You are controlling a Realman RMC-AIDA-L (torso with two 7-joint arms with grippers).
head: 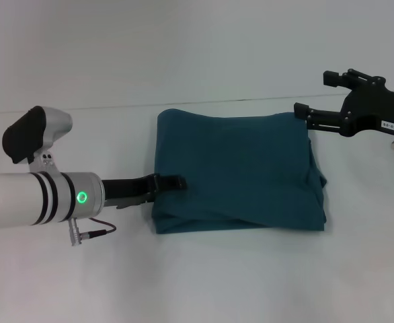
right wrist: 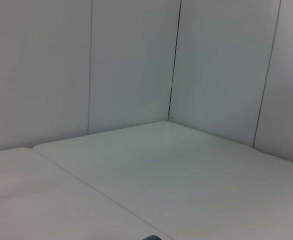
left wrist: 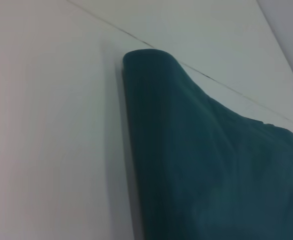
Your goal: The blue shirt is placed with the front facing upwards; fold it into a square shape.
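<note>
Blue shirt [head: 237, 171] folded into a rough square, plain side up, lying mid-surface on the white table [head: 204, 282], nearer its far edge. Left gripper [head: 173, 182] low at the shirt's left edge, fingertip touching the fabric; grip impossible to tell. Right gripper [head: 316, 96] spread open, holding nothing, at the shirt's far right corner.

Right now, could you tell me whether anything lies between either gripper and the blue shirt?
Nothing visible does. The left gripper sits at the left edge of the blue shirt, the right gripper at its far right corner.

Small white label on right claw [head: 318, 99], perhaps numbers, unreadable
</note>
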